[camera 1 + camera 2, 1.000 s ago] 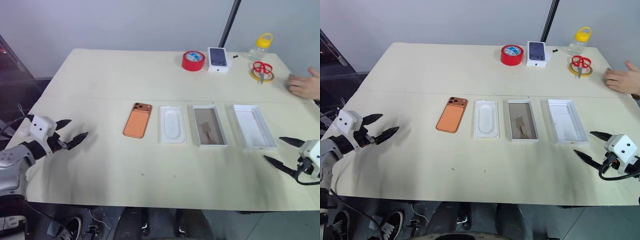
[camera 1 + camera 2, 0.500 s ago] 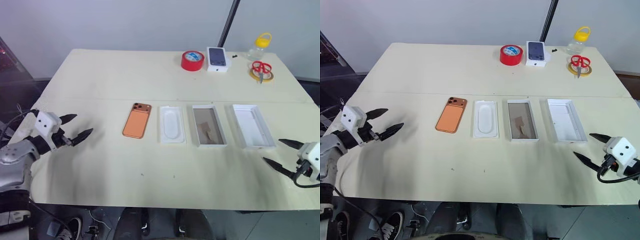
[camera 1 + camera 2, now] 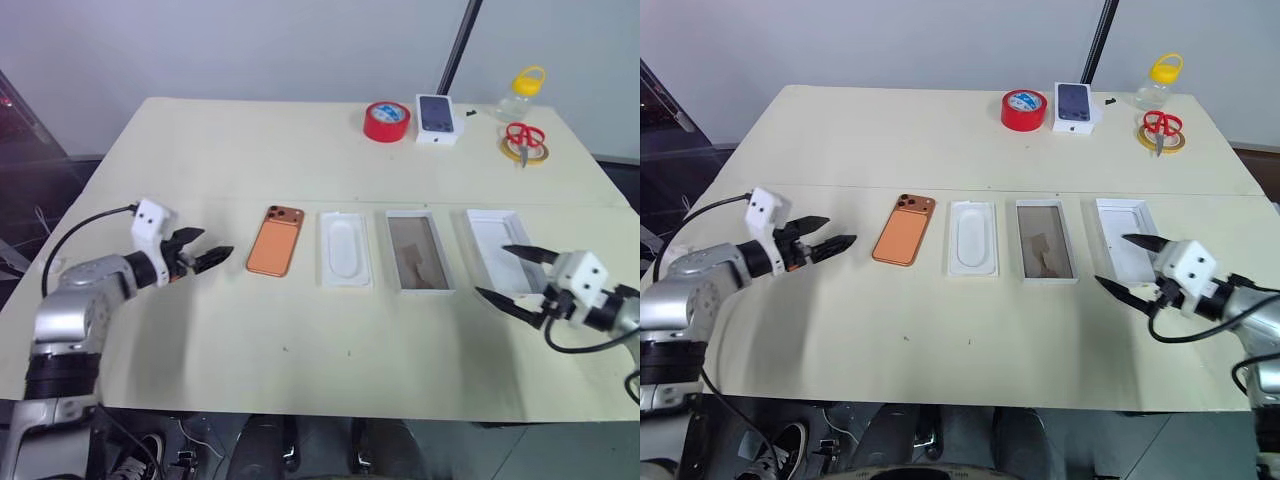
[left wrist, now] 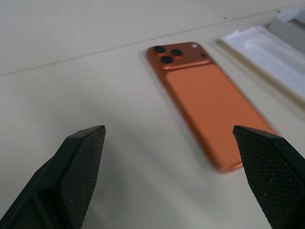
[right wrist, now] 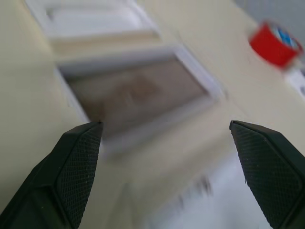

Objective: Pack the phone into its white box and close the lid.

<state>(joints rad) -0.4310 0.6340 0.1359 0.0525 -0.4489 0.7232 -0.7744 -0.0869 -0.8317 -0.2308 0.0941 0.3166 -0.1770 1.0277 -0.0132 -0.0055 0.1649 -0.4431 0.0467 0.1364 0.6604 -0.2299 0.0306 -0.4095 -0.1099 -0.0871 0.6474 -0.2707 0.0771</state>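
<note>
While both grippers stand spread and empty, left gripper (image 3: 207,250) sits just beside the phone (image 3: 275,242) on the table (image 3: 300,340); right gripper (image 3: 512,272) over the lid (image 3: 503,245); white box (image 3: 418,250) between.

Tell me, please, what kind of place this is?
Probably a lab or workshop bench set up for a packing trial: a plain cream table against a bare wall, an orange phone lying beside open white box parts, and red tape and scissors at the far edge.
</note>
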